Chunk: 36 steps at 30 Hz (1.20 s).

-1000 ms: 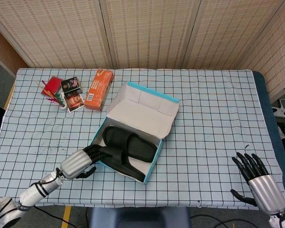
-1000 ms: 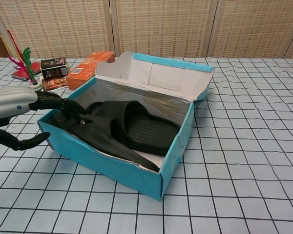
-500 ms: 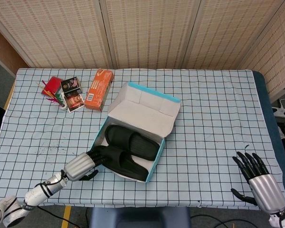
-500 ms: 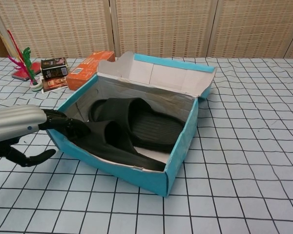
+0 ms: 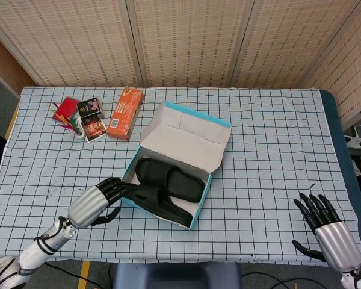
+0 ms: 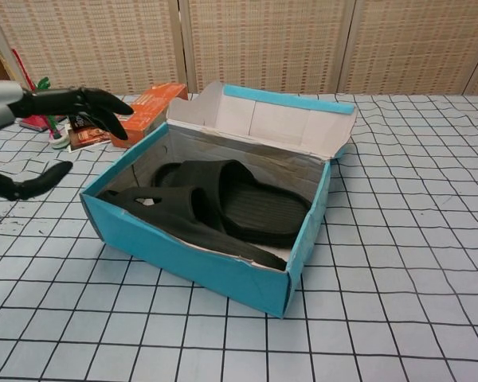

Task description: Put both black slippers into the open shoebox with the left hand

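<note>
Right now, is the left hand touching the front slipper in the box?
Apart. The chest view shows the left hand raised above the front slipper, with a clear gap between them.

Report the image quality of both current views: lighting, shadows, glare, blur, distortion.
Head view: even, soft lighting, no glare, sharp throughout; the shoebox casts only a faint shadow. Chest view: equally even light, but the two black slippers lose detail in the dark box interior, the left hand is cropped at the frame edge, and the tablecloth grid bends visibly, from wrinkles or lens.
</note>
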Each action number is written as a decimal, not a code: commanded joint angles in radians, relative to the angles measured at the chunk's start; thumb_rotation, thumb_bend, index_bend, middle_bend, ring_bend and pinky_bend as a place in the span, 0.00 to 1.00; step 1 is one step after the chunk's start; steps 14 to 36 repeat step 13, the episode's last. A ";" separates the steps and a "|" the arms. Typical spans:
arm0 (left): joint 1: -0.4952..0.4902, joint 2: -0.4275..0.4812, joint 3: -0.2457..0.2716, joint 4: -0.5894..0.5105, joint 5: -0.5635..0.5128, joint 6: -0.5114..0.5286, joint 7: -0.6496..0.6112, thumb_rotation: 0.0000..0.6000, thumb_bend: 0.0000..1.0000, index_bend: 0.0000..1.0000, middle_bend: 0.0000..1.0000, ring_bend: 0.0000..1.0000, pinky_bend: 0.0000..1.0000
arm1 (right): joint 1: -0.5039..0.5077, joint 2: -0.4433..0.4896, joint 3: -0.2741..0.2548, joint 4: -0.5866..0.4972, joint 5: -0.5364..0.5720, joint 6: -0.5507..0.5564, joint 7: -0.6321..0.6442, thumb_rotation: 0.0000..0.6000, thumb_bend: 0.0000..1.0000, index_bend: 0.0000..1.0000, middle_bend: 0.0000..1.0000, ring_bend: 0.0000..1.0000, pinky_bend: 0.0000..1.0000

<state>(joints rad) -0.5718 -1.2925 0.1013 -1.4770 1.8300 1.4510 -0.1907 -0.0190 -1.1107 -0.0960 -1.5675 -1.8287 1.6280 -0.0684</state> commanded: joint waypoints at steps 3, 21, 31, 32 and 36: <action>0.250 0.102 0.056 -0.062 -0.173 0.150 0.177 1.00 0.43 0.00 0.01 0.00 0.10 | -0.007 0.004 0.003 -0.001 0.009 0.006 -0.012 0.79 0.12 0.00 0.00 0.00 0.00; 0.467 0.088 -0.008 -0.015 -0.353 0.291 0.231 1.00 0.41 0.00 0.00 0.00 0.03 | 0.000 -0.008 0.001 -0.023 0.022 -0.036 -0.062 0.79 0.12 0.00 0.00 0.00 0.00; 0.467 0.088 -0.008 -0.015 -0.353 0.291 0.231 1.00 0.41 0.00 0.00 0.00 0.03 | 0.000 -0.008 0.001 -0.023 0.022 -0.036 -0.062 0.79 0.12 0.00 0.00 0.00 0.00; 0.467 0.088 -0.008 -0.015 -0.353 0.291 0.231 1.00 0.41 0.00 0.00 0.00 0.03 | 0.000 -0.008 0.001 -0.023 0.022 -0.036 -0.062 0.79 0.12 0.00 0.00 0.00 0.00; 0.467 0.088 -0.008 -0.015 -0.353 0.291 0.231 1.00 0.41 0.00 0.00 0.00 0.03 | 0.000 -0.008 0.001 -0.023 0.022 -0.036 -0.062 0.79 0.12 0.00 0.00 0.00 0.00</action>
